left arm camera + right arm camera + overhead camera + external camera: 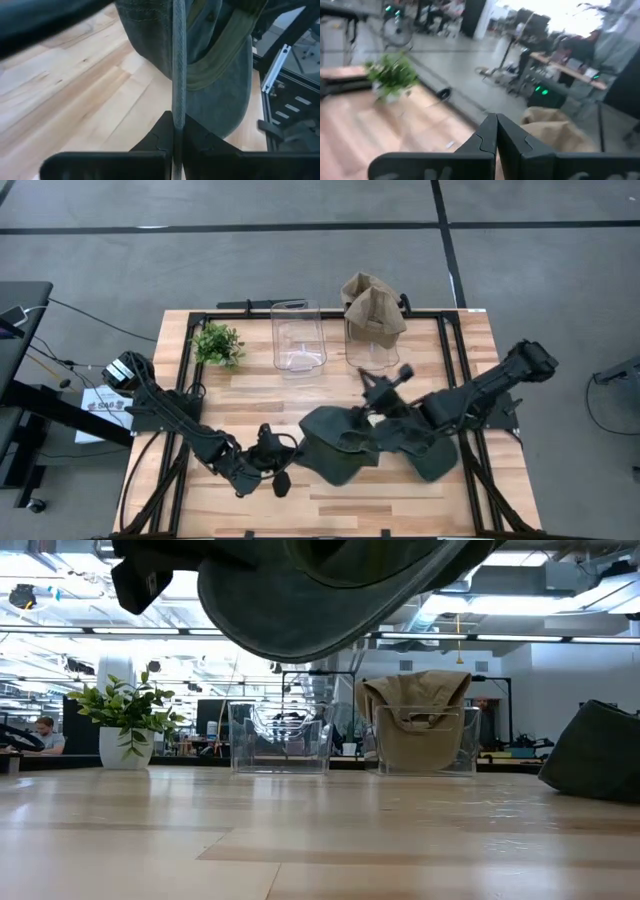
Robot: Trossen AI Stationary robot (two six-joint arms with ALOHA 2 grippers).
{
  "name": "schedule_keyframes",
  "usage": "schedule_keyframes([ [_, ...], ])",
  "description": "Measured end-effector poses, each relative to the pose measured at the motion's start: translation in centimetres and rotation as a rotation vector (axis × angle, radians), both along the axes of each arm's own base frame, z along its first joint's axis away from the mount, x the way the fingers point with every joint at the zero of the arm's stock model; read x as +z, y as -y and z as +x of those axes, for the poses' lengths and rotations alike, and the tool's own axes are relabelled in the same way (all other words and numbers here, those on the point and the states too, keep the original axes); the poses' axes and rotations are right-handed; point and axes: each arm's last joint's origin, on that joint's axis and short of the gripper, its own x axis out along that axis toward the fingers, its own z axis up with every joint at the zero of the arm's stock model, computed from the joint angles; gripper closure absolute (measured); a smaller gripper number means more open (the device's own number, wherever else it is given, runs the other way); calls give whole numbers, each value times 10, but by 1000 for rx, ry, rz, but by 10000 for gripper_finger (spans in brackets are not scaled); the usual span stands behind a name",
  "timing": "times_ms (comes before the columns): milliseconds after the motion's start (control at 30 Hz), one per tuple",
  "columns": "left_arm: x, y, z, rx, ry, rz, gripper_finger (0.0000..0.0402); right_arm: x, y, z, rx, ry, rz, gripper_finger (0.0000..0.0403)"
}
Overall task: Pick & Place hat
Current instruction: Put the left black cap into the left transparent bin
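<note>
**Green hat held aloft over the desk, its brim pinched by the left claw**

The dark green hat (340,442) hangs above the wooden desk (240,395), clear of the surface in the low view. The left claw (173,134) is clamped on the hat's brim edge, its fingers pressed together with the thin fabric rim running up between them. The right claw (496,131) is closed with nothing between its fingers; its arm reaches in from the desk's right side, and its wrist sits over the hat's far side in the high view.

A second dark hat (432,452) lies on the desk just right of the lifted one. At the back of the desk stand a small potted plant (218,343), an empty clear bin (298,337), and another clear bin (372,350) with a tan hat (372,305) draped in it.
</note>
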Motion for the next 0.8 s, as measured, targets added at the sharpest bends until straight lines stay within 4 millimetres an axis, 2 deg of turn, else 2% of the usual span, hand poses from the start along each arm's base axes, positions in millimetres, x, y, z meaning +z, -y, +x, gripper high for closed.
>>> schedule_keyframes([
  [233,0,-10,7,36,1,2,389,-38,-13,25,55,-98,7,403],
  [433,1,-16,12,60,5,-2,389,-52,-20,30,67,-136,-12,403],
  [533,1,-15,12,59,14,-9,389,-55,-17,28,60,-185,-33,403],
  [800,6,-1,7,-16,53,-18,389,-59,7,28,-37,-286,-108,403],
])
